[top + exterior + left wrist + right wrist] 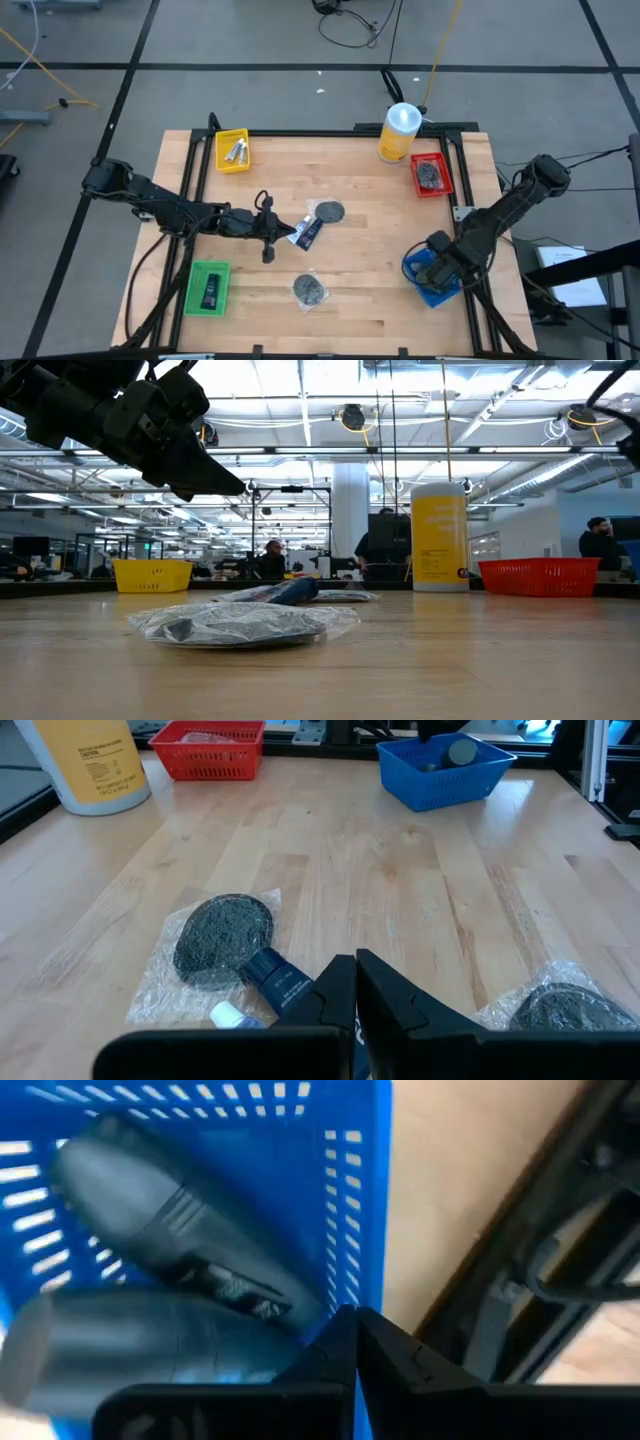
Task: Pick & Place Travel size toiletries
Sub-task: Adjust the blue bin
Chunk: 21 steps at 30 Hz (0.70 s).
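Observation:
My left gripper [270, 236] [356, 972] is shut and hangs above the table's middle, as the low view shows [232, 484]. Just beyond its tips a dark blue tube with a dark cap [308, 232] [272, 980] lies partly on the clear wrap of a dark grey disc [329, 212] [222, 932]. A second wrapped disc [310, 289] [562, 1008] [240, 622] lies flat nearer the near edge. My right gripper [436, 262] [356, 1326] is shut and hovers over the blue tray [428, 290] [300, 1200], which holds dark items [170, 1230].
The yellow canister [399, 132] [438, 535] stands at the far edge. Beside it is a red tray [431, 176] with a dark disc. A yellow tray [233, 150] at far left holds white tubes. A green tray [208, 288] at near left holds a dark pack.

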Motion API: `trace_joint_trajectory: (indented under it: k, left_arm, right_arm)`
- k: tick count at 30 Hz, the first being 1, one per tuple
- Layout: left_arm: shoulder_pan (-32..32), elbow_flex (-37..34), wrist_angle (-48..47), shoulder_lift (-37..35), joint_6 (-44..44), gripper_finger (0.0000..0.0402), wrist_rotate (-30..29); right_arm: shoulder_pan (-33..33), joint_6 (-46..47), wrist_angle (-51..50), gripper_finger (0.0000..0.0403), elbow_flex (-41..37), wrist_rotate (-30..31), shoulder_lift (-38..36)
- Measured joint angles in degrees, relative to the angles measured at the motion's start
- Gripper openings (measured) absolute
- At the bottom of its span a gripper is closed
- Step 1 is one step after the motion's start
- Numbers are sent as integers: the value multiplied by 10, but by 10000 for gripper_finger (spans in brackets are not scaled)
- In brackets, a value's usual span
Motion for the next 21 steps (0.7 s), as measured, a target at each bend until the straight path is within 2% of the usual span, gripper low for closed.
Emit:
trace_joint_trajectory:
  k: [3, 9, 10, 13, 15, 18, 21]
  left_arm:
    - [0, 0, 1, 0, -1, 10, 0]
    - [0, 0, 1, 0, -1, 10, 0]
    - [0, 0, 2, 0, -1, 10, 0]
    - [0, 0, 2, 0, -1, 10, 0]
    - [0, 0, 2, 0, -1, 10, 0]
    - [0, 0, 2, 0, 1, 10, 0]
    - [0, 0, 2, 0, 1, 10, 0]
  right_arm:
    - [14, 10, -14, 0, 27, 39, 0]
    - [-1, -61, -2, 0, 50, 247, 0]
    - [-12, -74, 0, 0, 44, 262, 0]
    - [-57, -136, 24, 0, 10, 265, 0]
    - [-94, -184, 44, 0, -12, 245, 0]
    - [-150, -238, 47, 0, -37, 196, 0]
    - [-189, -290, 46, 0, -45, 117, 0]
